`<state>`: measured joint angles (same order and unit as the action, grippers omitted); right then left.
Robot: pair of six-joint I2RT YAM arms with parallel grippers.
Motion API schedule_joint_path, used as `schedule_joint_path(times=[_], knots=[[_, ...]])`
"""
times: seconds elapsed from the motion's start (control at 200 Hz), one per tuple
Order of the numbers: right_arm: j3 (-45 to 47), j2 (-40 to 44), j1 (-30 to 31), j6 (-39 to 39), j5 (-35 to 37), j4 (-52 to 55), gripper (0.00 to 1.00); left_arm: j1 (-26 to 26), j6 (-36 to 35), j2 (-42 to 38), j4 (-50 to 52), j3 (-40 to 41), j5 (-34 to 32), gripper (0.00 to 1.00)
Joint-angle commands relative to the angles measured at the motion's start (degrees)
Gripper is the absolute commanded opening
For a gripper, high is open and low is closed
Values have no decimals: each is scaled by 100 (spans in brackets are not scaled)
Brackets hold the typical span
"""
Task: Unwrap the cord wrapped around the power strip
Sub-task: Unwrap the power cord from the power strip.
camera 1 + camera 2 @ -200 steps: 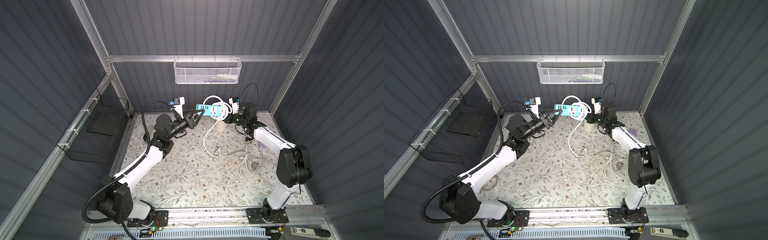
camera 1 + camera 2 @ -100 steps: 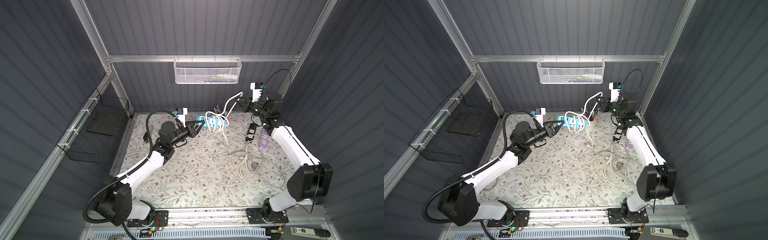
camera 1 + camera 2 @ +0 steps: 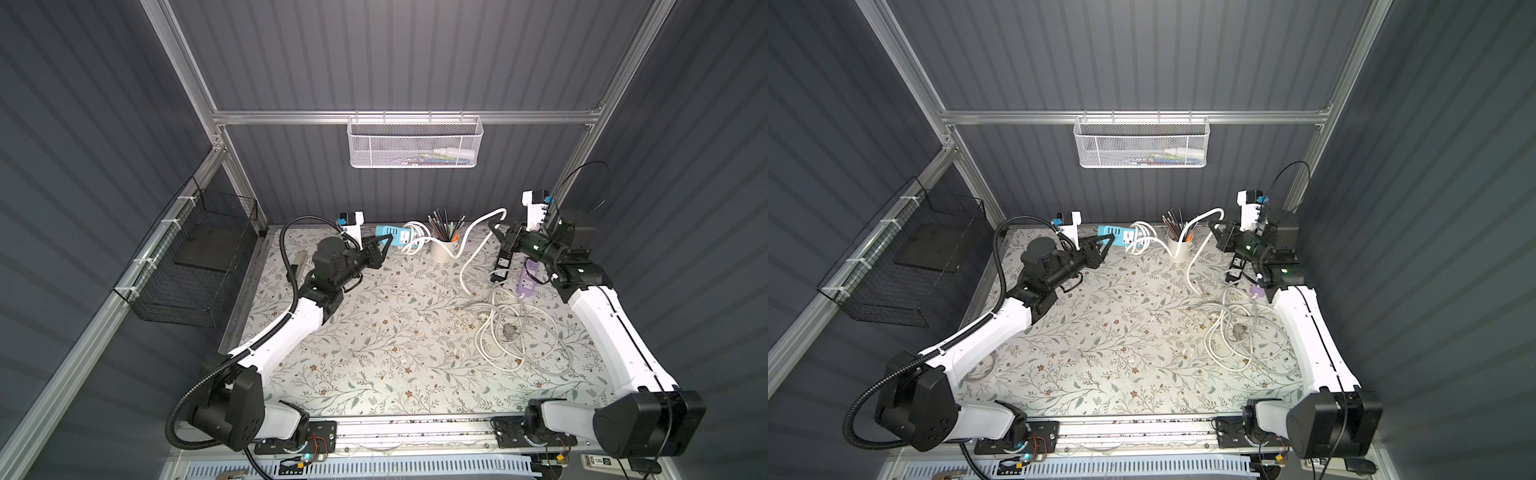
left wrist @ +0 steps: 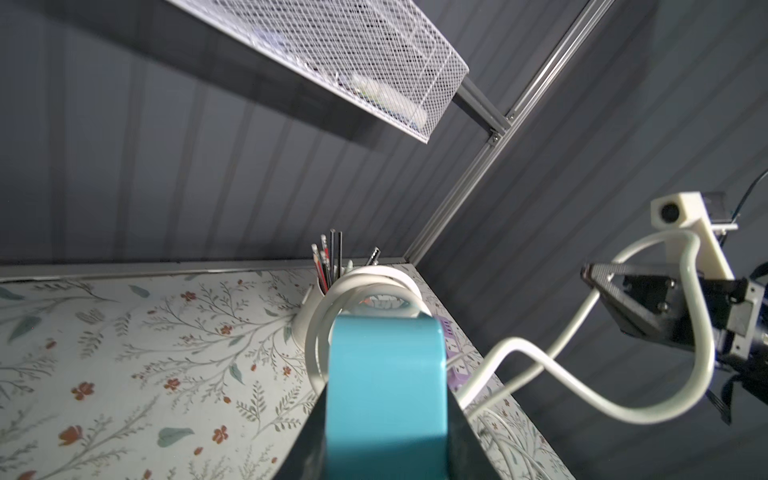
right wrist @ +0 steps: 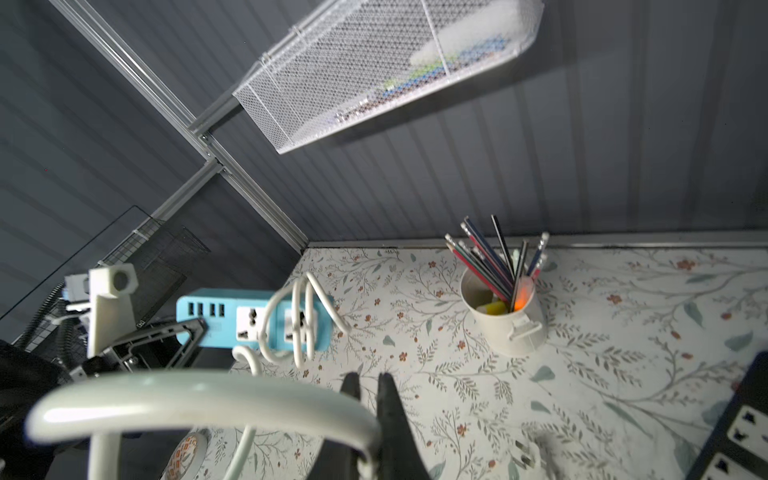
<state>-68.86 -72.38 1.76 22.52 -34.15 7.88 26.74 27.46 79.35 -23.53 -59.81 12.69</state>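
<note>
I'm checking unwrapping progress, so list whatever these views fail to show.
1. How the left gripper holds the blue power strip: the strip's body covers the jaws in the left wrist view.
2. Where the right gripper clamps the white cord: blurred and cut off at the right wrist view's edge.
3. The cord's far end: too small to follow near the loose cord pile in both top views.
4. Mesh basket contents: blurred by mesh.

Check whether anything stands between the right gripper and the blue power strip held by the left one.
Only the white cord: the pencil cup stands lower than the right gripper and the power strip in the left gripper. The white cord the right gripper holds crosses the cup in both top views; whether they touch is unclear.
</note>
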Motion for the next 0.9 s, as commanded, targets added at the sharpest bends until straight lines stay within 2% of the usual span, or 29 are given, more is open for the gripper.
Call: schedule_joint_path(times=[0.0,0.23,0.385,0.665,0.89], knots=[[257,116,3,-17,176,490,0,-20,-483,-193,-390,-558,-258,0],[1007,-48,91,49,429,671,0,-37,-664,-182,-477,-907,-307,0],[1490,-366,472,158,731,508,0,-46,-739,-269,-516,-991,-346,0],[2160,-1401,1400,795,1598,-617,0,-46,-698,-464,-549,-1084,-313,0],[2272,-2336,1832,1203,2170,-1240,0,-46,-666,-534,-526,-1193,-236,0]])
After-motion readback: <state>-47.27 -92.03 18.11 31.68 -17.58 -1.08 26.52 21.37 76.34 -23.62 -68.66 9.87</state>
